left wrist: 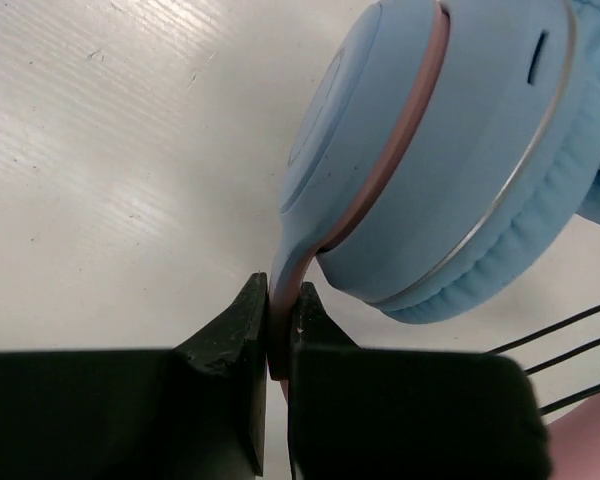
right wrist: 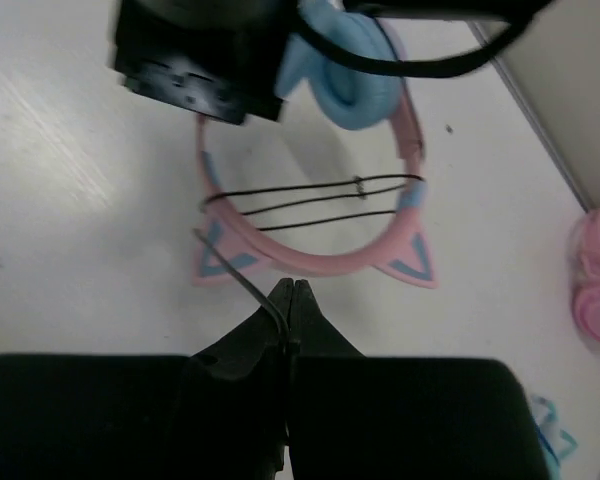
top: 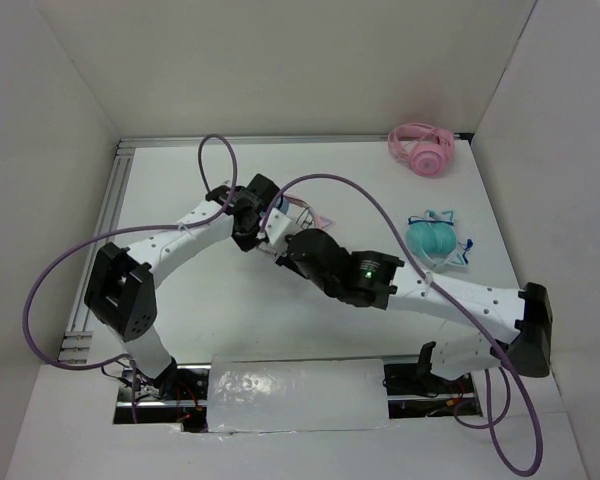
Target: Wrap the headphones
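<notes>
The headphones are held up over the white table with the pink cat-ear headband toward me and a light blue ear cup at the far end. Three strands of the thin black cable run across the headband. My right gripper is shut on a loose stretch of that cable, just in front of the headband. My left gripper is shut on the pink and blue arm below the ear cup. From above, both grippers meet mid-table and hide most of the headphones.
All-pink headphones sit at the back right corner, and teal headphones lie beyond the right arm. White walls close in the table on three sides. Purple cables loop over both arms.
</notes>
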Controlling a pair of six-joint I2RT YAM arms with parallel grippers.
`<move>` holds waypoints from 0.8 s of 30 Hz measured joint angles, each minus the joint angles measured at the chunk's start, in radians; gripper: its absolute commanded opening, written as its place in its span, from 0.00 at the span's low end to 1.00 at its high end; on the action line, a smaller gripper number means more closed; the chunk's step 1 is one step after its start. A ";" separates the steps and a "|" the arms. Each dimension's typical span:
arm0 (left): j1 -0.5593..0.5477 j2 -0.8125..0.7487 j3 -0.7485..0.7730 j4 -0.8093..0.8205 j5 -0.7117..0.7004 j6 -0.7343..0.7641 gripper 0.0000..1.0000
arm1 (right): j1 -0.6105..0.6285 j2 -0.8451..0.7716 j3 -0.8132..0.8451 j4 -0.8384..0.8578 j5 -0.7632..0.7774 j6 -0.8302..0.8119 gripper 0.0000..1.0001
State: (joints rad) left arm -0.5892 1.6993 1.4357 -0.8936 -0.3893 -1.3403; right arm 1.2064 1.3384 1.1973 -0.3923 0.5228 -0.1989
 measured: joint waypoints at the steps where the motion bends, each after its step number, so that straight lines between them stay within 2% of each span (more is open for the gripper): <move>1: -0.008 -0.005 -0.016 0.001 -0.008 0.004 0.00 | -0.025 -0.023 -0.009 -0.017 0.003 -0.020 0.00; 5: -0.036 -0.055 -0.103 0.079 -0.021 0.069 0.00 | -0.110 -0.073 -0.047 -0.092 -0.025 -0.111 0.00; 11: -0.037 -0.286 -0.380 0.483 0.134 0.298 0.00 | -0.256 -0.116 -0.064 -0.118 -0.129 -0.225 0.00; 15: -0.039 -0.410 -0.493 0.691 0.241 0.451 0.00 | -0.306 -0.125 -0.064 -0.078 -0.134 -0.274 0.00; 20: -0.051 -0.427 -0.536 0.809 0.269 0.526 0.00 | -0.340 -0.125 -0.064 -0.057 -0.136 -0.317 0.00; 24: -0.051 -0.405 -0.537 0.827 0.261 0.524 0.00 | -0.343 -0.124 -0.059 -0.066 -0.137 -0.349 0.00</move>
State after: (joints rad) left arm -0.6407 1.2942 0.8982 -0.0662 -0.1284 -0.8165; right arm 0.8635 1.2140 1.1385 -0.4583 0.3862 -0.5476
